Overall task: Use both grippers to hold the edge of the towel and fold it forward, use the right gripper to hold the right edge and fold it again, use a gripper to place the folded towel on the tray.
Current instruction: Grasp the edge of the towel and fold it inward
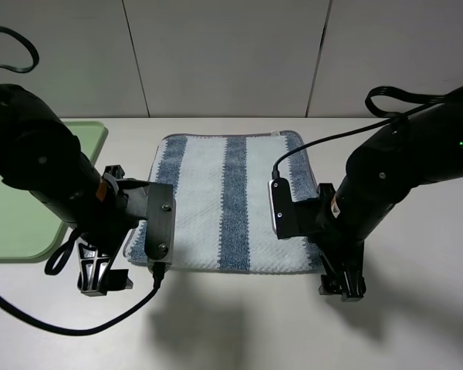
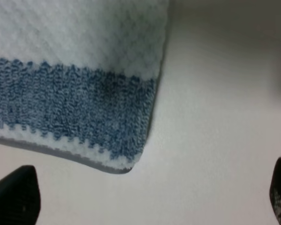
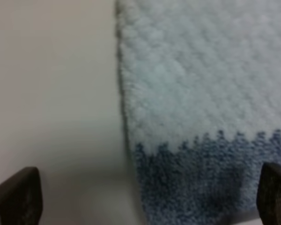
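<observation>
The towel [image 1: 231, 202] lies flat and unfolded in the middle of the white table, its blue and pale stripes running front to back. My left gripper [image 1: 102, 276] is low at the towel's near left corner. In the left wrist view it [image 2: 147, 201] is open, with that corner [image 2: 75, 108] lying just ahead of the wide-apart fingertips [image 2: 14, 197]. My right gripper [image 1: 343, 285] is low at the near right corner. In the right wrist view it [image 3: 145, 201] is open, its fingertips [image 3: 16, 197] straddling the corner [image 3: 201, 93]. Neither holds anything. The light green tray [image 1: 23, 223] lies at the far left.
The white table [image 1: 231, 331] runs in front of the towel. A pale panelled wall [image 1: 231, 54] stands behind it. Black cables [image 1: 69, 327] trail from the left arm over the table's front. The tray is partly hidden behind the left arm.
</observation>
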You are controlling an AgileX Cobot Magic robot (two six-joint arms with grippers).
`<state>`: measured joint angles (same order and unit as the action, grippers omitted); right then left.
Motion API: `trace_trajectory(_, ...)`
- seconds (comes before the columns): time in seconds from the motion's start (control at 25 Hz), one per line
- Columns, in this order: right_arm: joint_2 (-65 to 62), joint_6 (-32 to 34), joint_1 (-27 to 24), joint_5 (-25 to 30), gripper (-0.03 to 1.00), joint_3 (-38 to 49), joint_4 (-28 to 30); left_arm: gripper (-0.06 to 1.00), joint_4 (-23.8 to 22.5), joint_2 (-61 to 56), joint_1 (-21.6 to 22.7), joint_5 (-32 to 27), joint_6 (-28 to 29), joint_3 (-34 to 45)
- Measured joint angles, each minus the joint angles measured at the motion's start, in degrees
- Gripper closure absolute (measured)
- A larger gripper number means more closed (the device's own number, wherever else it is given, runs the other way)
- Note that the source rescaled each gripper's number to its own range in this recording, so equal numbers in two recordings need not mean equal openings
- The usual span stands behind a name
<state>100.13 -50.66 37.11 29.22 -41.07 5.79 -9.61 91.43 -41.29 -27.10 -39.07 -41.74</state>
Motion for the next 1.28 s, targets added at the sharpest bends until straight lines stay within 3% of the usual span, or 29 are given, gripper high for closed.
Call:
trace_trajectory(0.4, 0.5, 0.0, 0.0, -2.1, -0.03, 0.2, 2.6, -0.03, 0.0, 0.0, 0.0, 1.2, 0.0, 0.0)
trace_trajectory(1.28, 4.9, 0.0, 0.0, -2.5, -0.03, -0.2, 2.5, -0.03, 0.0, 0.2, 0.0, 4.2, 0.0, 1.4)
